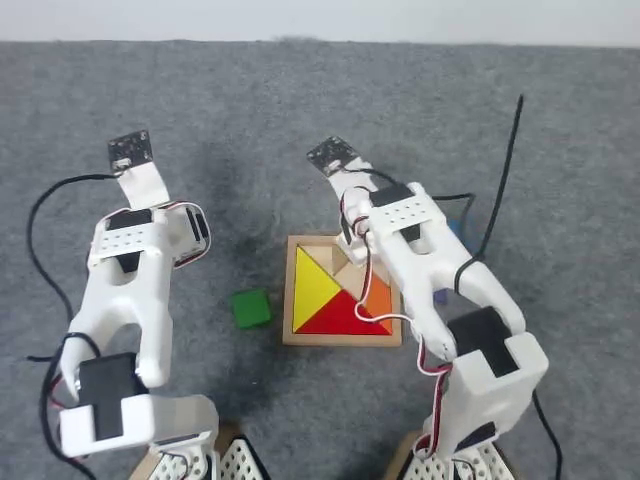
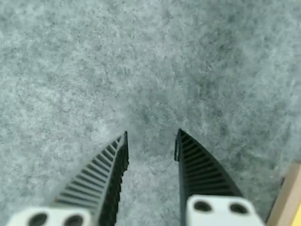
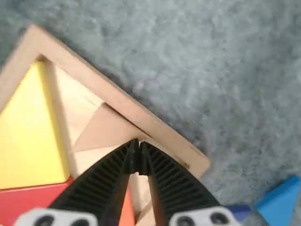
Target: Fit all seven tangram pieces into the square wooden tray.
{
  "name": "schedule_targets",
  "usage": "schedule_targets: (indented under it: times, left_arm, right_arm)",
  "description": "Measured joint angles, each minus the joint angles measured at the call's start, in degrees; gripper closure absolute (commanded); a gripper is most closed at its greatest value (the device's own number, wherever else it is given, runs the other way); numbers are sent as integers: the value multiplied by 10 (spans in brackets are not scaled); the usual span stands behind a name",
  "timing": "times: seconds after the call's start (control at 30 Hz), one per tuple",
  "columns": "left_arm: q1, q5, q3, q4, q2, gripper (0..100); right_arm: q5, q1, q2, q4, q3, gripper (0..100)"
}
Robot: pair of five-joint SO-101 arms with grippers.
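The square wooden tray (image 1: 340,338) lies in the middle of the grey carpet. It holds a yellow triangle (image 1: 315,282), a red triangle (image 1: 338,316) and an orange piece (image 1: 380,298). A plain wood-coloured triangle (image 3: 101,129) lies by the middle of the tray's far side. My right gripper (image 3: 136,142) is shut, with its tips just at that wooden triangle's edge and nothing held. A green square piece (image 1: 250,308) rests on the carpet left of the tray. My left gripper (image 2: 151,135) hangs open over bare carpet, left of the tray's corner (image 2: 289,197).
A light blue piece (image 3: 282,197) and a darker blue one (image 3: 240,209) lie on the carpet outside the tray rim (image 3: 117,100), on its right side. The right arm (image 1: 420,250) covers the tray's right edge. Cables trail beside both arms.
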Motion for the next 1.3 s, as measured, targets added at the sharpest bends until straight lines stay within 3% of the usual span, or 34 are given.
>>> schedule_targets:
  times: [1.0, 1.3]
  left_arm:
    - [0, 0, 0, 0, 0, 848]
    - [0, 0, 0, 0, 0, 848]
  right_arm:
    - [-22, -68, 13, -1, -11, 991]
    - [-64, -82, -19, -3, -10, 990]
